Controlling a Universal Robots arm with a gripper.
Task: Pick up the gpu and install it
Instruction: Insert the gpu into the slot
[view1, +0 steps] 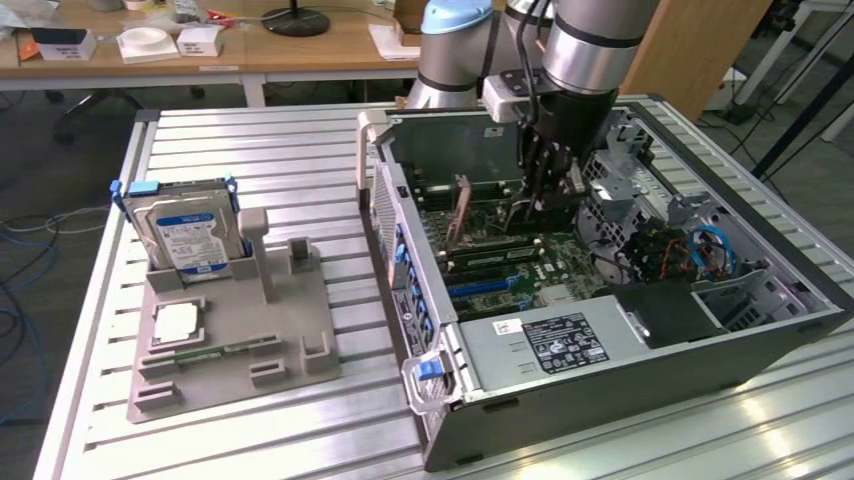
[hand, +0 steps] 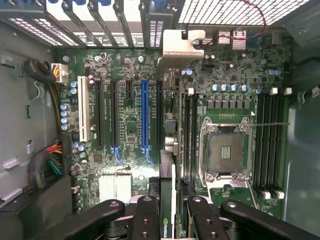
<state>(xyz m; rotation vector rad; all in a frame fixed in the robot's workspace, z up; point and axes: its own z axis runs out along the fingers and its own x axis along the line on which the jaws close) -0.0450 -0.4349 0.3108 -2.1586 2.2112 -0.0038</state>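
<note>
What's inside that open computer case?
A green circuit board, cables and a labelled metal box. The end effector, holding a black card, covers the board beneath it.

Place: a robotics lab, I'm reckoning.
Counter: slotted aluminium counter (view1: 267, 150) carrying an opened computer case (view1: 601, 420).
Behind: cluttered wooden desks (view1: 334, 50) standing by, cables (view1: 34, 225) trailing loose.

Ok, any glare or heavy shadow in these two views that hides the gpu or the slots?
Exterior view: light glares off the table slats at that view's lower right; the case interior around the gripper is shaded. Wrist view: motherboard evenly lit, slots unshadowed; the perforated wall washes out white; the gpu, edge-on between the fingers, reads dark.
</note>
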